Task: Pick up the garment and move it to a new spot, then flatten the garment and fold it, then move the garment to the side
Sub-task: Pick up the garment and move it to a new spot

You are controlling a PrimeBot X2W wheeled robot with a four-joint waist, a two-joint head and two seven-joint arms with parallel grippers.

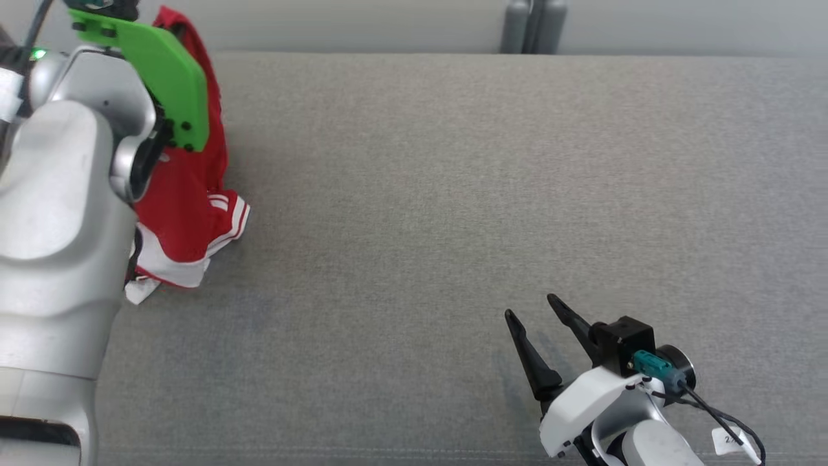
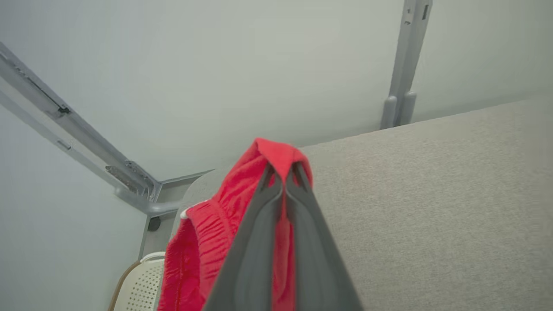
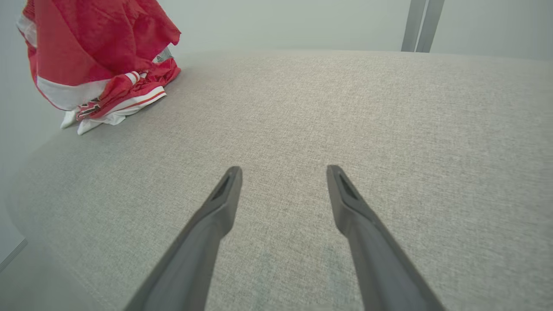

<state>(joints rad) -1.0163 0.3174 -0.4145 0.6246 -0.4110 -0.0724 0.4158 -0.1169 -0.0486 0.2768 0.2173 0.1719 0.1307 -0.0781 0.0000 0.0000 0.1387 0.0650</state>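
Observation:
A red garment [image 1: 187,207] with white trim hangs at the far left of the grey table, its lower folds resting on the cloth. My left gripper [image 2: 283,172] is shut on a bunched red fold of the garment [image 2: 203,242], lifted above the surface. In the head view my left arm and its green plate [image 1: 162,77] cover the garment's upper part. My right gripper [image 1: 530,309] rests low at the front right, open and holding nothing, far from the garment [image 3: 95,56]. Its two dark fingers [image 3: 224,203] point across bare cloth.
The grey fabric-covered table [image 1: 485,194] stretches wide to the right of the garment. A grey post [image 1: 533,26] stands behind the far edge. A pale perforated basket [image 2: 140,283] sits below the table's left corner.

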